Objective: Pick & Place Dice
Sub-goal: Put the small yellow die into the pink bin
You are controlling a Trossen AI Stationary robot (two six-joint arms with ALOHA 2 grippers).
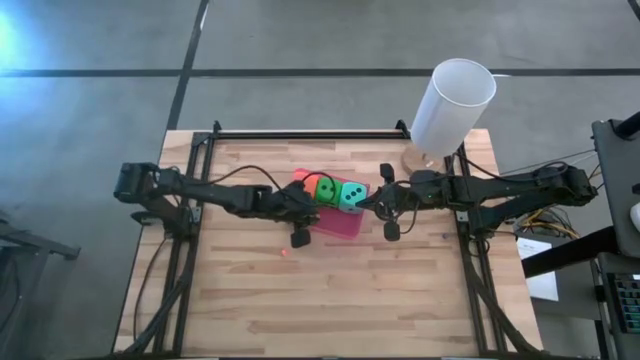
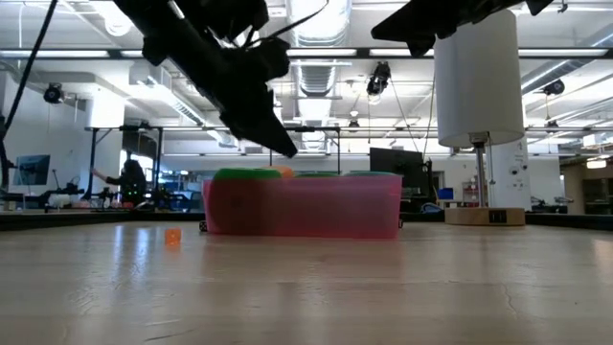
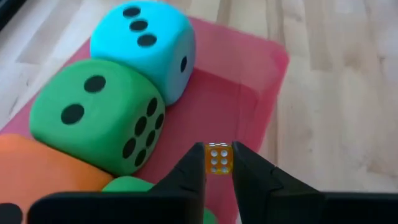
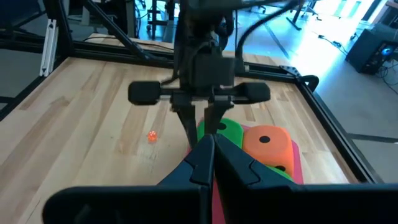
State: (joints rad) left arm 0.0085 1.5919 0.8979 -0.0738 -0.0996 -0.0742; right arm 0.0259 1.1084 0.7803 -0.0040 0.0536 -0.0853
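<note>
A pink tray [image 1: 340, 224] sits mid-table and holds large soft dice: a teal one [image 3: 143, 46], a green one [image 3: 93, 115], an orange one [image 3: 37, 174], and a second green one [image 3: 130, 186] partly hidden by my fingers. My left gripper [image 1: 318, 211] hangs over the tray from the left, shut on a tiny orange die [image 3: 219, 158]. Another tiny orange die [image 4: 151, 136] lies on the wood nearer the front edge. My right gripper [image 4: 211, 149] hovers shut at the tray's right end, holding nothing. My left gripper pinches the tiny orange die by two opposite faces [image 3: 219, 163] between its two fingertips [image 3: 194, 163]. The fingers slant down from the table's left. The die is lifted clear, above the tray's bare pink floor beside the large dice.
A tall white cylinder [image 1: 452, 105] stands on a round wooden base at the far right corner. Black frame rails [image 1: 300, 133] run along the table's far, left and right edges. Bare wood [image 1: 330, 300] stretches from the tray to the near edge.
</note>
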